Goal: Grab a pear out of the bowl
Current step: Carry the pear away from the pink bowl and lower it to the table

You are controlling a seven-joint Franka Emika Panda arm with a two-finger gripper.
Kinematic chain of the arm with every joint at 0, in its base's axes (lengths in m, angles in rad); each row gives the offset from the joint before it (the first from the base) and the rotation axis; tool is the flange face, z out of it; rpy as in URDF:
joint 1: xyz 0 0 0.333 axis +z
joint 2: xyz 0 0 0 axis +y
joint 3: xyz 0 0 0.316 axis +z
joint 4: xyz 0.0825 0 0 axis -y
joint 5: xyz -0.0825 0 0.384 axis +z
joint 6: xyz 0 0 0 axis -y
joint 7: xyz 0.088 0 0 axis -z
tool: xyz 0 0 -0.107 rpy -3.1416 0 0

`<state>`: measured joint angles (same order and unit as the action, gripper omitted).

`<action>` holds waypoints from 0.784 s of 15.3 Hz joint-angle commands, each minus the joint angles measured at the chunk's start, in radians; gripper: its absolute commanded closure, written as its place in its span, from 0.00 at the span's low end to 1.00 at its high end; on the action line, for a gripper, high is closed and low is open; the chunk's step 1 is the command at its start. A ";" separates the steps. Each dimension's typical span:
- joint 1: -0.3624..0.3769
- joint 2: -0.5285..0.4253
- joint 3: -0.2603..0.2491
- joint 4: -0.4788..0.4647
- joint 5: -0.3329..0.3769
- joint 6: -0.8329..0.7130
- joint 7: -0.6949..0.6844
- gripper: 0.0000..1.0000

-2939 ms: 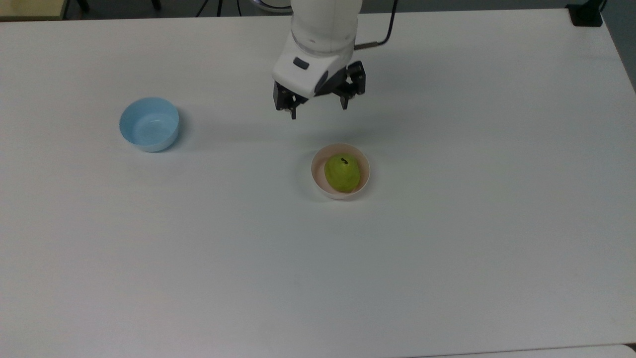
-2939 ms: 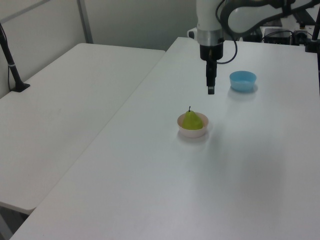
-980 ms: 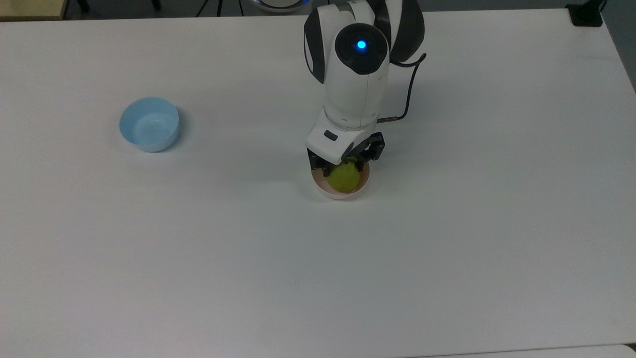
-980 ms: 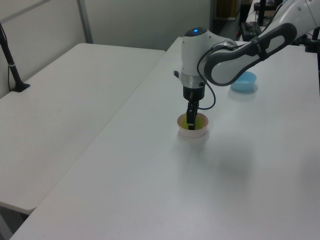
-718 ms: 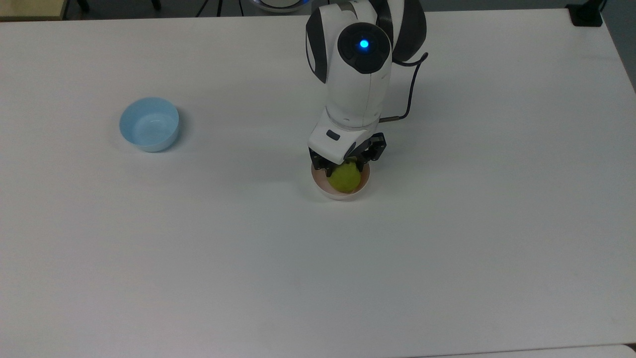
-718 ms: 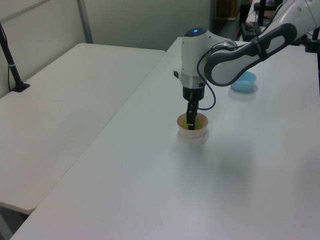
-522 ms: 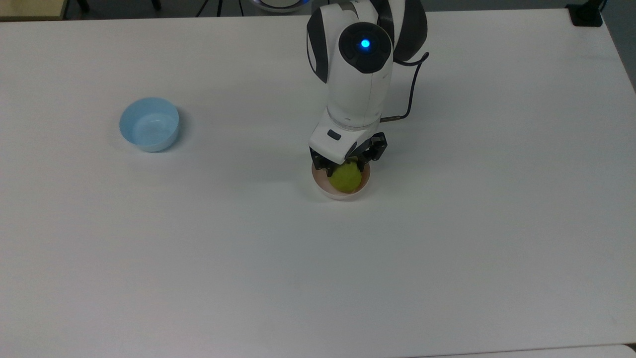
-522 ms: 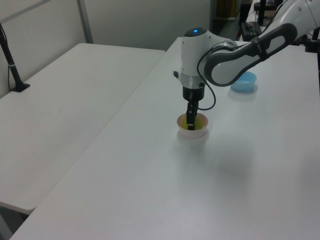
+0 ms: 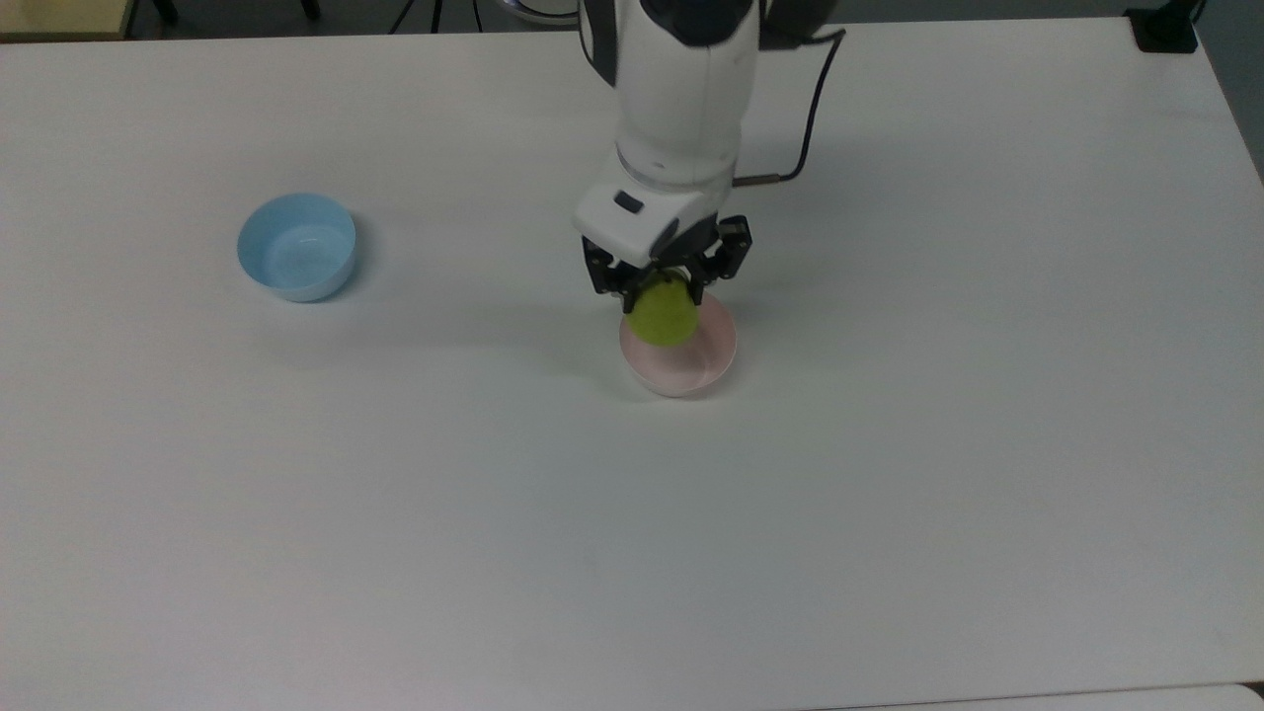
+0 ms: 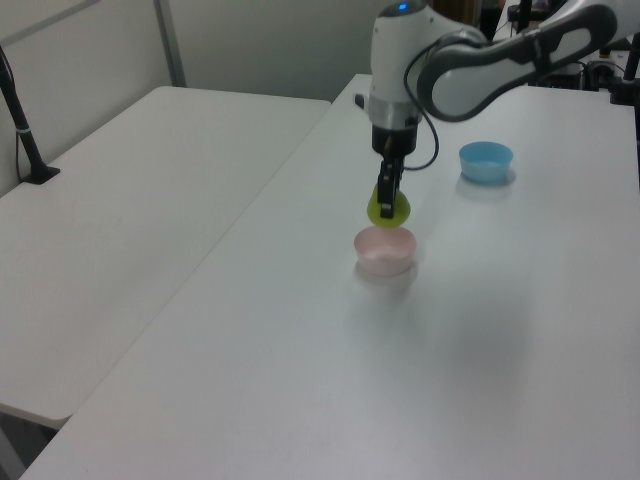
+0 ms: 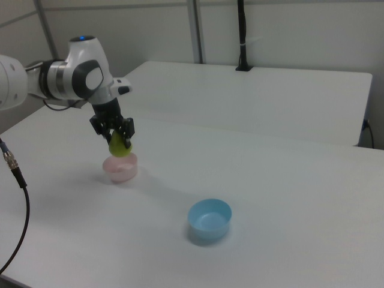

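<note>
- Top view: the gripper is closed around the upper part of the pear, its two dark fingers pressed against opposite sides of the fruit, so the yellow-green body hangs below them.
- The pear is clear of the pink bowl; in the left view the pear sits in the air above the bowl with a gap between them, and the bowl's inside is bare.
- In the right view the gripper points straight down over the bowl, with the pear hanging just above the rim. A vertical approach suits a fruit sitting in a shallow dish, since the fingers can reach its sides without touching the wall.
- Holding the narrower top end likely lets the fingers close further than they could round the fat base.
- I judge the task nearly done: the fruit is out of the dish, and it still needs to be carried across and released.
- The smooth, rounded skin could slip if the grip is light.
- A light blue bowl stands well apart on the white table, towards the top view's left.
</note>
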<state>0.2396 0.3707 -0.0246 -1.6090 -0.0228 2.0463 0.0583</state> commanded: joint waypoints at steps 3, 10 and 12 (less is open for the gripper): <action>-0.060 -0.022 -0.008 0.011 0.006 -0.021 0.000 0.65; -0.213 0.001 -0.008 0.030 0.000 -0.008 -0.149 0.65; -0.247 0.013 -0.008 0.030 -0.002 -0.005 -0.169 0.65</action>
<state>0.0265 0.3605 -0.0325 -1.5956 -0.0233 2.0412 -0.0645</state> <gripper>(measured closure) 0.357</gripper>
